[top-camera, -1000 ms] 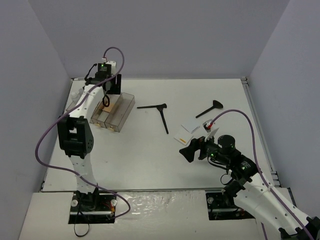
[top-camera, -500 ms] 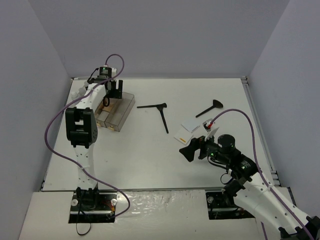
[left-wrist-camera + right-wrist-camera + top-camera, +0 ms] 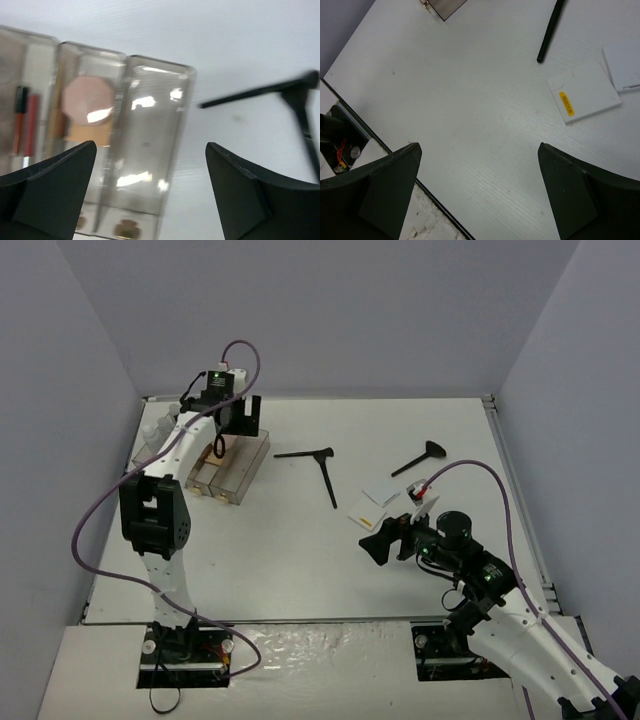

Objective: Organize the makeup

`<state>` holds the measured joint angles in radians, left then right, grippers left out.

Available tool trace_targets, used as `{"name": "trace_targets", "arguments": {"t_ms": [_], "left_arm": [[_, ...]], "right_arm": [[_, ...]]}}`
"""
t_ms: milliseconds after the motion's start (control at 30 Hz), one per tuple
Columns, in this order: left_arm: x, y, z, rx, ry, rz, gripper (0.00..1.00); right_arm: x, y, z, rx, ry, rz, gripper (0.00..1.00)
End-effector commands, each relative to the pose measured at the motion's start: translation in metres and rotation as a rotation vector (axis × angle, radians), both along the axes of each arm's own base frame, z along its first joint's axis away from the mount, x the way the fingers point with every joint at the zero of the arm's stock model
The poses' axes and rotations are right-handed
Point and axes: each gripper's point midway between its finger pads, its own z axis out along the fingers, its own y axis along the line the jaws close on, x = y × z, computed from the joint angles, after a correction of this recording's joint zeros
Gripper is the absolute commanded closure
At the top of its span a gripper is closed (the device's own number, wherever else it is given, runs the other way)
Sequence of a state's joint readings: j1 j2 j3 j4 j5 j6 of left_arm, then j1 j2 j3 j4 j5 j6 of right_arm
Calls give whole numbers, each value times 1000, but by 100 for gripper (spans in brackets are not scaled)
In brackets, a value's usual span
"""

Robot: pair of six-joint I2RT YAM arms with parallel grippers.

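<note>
Hovering over the organizer tray (image 3: 161, 68), the left gripper (image 3: 149, 151) has its fingers wide with nothing held. The round compact (image 3: 89, 98), palette (image 3: 86, 134) and red pencils (image 3: 29, 124) lie in its compartments. Likely next pick: the two black brushes (image 3: 300, 453) near the tray. They touch in a T, so pinch one mid-handle and lift straight up or the other drags. The right gripper (image 3: 479, 148) is also wide and empty, near the flat white pads (image 3: 584, 95) — hard to pinch. A third brush (image 3: 420, 458) lies beyond.

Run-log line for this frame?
left gripper: open, above organizer tray | right gripper: open, near white pads | black brushes: loose on table
</note>
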<state>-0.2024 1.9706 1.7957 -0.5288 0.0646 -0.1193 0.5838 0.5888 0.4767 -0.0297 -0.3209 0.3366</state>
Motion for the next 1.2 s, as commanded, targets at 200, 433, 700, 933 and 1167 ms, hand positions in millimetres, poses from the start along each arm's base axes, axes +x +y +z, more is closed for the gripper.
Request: {"name": "trace_targets", "arguments": {"t_ms": [200, 433, 700, 933, 1167], "left_arm": [[-130, -258, 19, -182, -84, -477, 7], [-178, -320, -36, -134, -10, -574, 6], [-177, -329, -67, -83, -1, -545, 6], [-179, -337, -84, -79, 22, -555, 6], [-189, -348, -93, -85, 37, -565, 6]], "right_arm": [[5, 1, 67, 89, -170, -3, 0], [-10, -1, 82, 135, -232, 32, 0], [-35, -9, 122, 193, -399, 98, 0], [-38, -21, 136, 206, -460, 54, 0], [-34, -22, 128, 180, -436, 41, 0]]}}
